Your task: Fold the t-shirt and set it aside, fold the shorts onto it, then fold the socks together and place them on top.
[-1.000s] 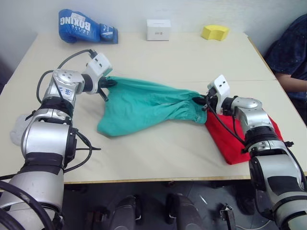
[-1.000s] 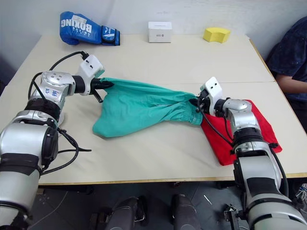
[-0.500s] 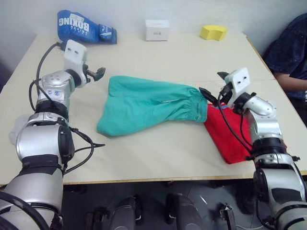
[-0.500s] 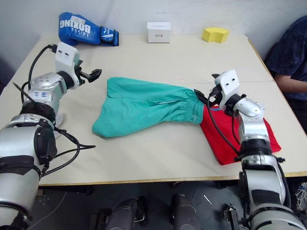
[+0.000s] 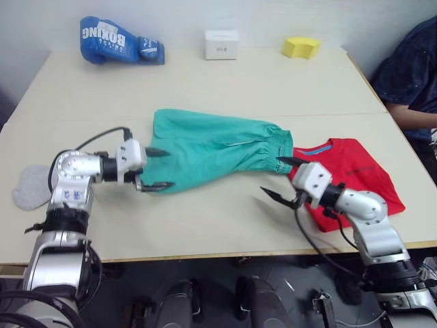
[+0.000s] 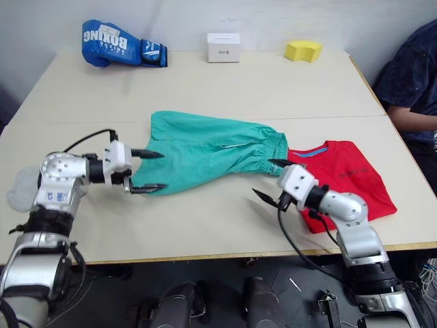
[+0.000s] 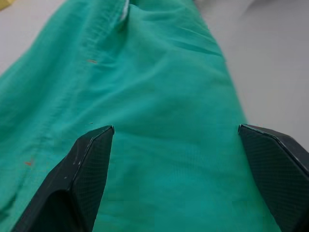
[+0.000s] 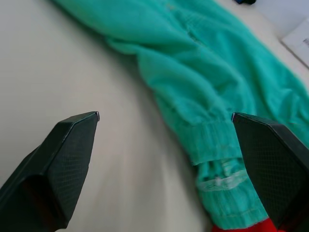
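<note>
The teal-green shorts (image 5: pixel 212 150) lie spread flat in the middle of the table, waistband end against the left edge of the folded red t-shirt (image 5: pixel 355 179) at the right. My left gripper (image 5: pixel 162 168) is open at the shorts' near left corner, fingers level over the cloth (image 7: pixel 159 96) and holding nothing. Open too, my right gripper (image 5: pixel 273 176) hovers over bare table just in front of the waistband (image 8: pixel 212 145), left of the t-shirt. Light grey socks (image 5: pixel 29 188) lie at the table's left edge, behind my left arm.
Along the far edge stand a blue boxing glove (image 5: pixel 119 39), a small white box (image 5: pixel 221 44) and a yellow block (image 5: pixel 301 46). A person in dark blue (image 5: pixel 410 75) sits at the right side. The table's near edge (image 5: pixel 218 253) runs close below both grippers.
Both grippers let go of the shorts' ends, opened, lifted, then came down toward the near side. The shorts now lie flat, and more of the t-shirt shows.
</note>
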